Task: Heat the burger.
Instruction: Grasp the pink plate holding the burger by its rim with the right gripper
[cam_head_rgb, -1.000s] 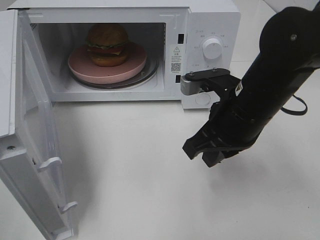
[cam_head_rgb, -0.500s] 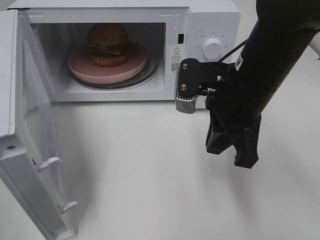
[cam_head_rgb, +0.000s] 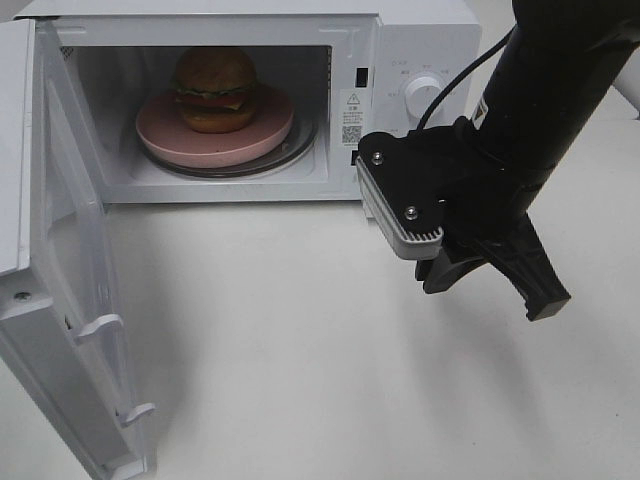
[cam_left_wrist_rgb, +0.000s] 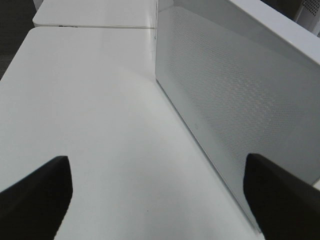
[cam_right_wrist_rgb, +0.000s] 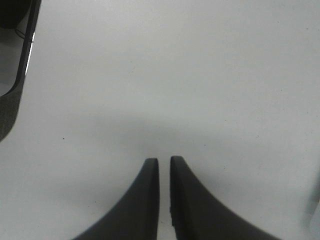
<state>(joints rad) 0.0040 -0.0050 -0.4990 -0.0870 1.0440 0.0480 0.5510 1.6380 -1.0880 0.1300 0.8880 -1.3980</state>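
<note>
The burger (cam_head_rgb: 215, 88), with its golden-brown bun, lettuce and red layer, sits on a round pink plate (cam_head_rgb: 160, 135) inside the white microwave (cam_head_rgb: 420, 40), whose door (cam_head_rgb: 70, 300) stands wide open to the left. My right gripper (cam_head_rgb: 500, 290) hangs over the white table in front of the control panel, well clear of the burger. In the right wrist view the right gripper (cam_right_wrist_rgb: 164, 161) shows only a thin slit between its fingers, with nothing in it. My left gripper (cam_left_wrist_rgb: 156, 167) is spread wide and empty, beside a perforated white panel (cam_left_wrist_rgb: 235, 100).
The microwave's dial (cam_head_rgb: 425, 95) is just above the right arm. The open door juts out toward the table's front left. White tabletop (cam_head_rgb: 280, 330) stretches in front of the oven.
The right arm has turned almost in place, so its fingers now point down and right. The burger, plate and door have not moved.
</note>
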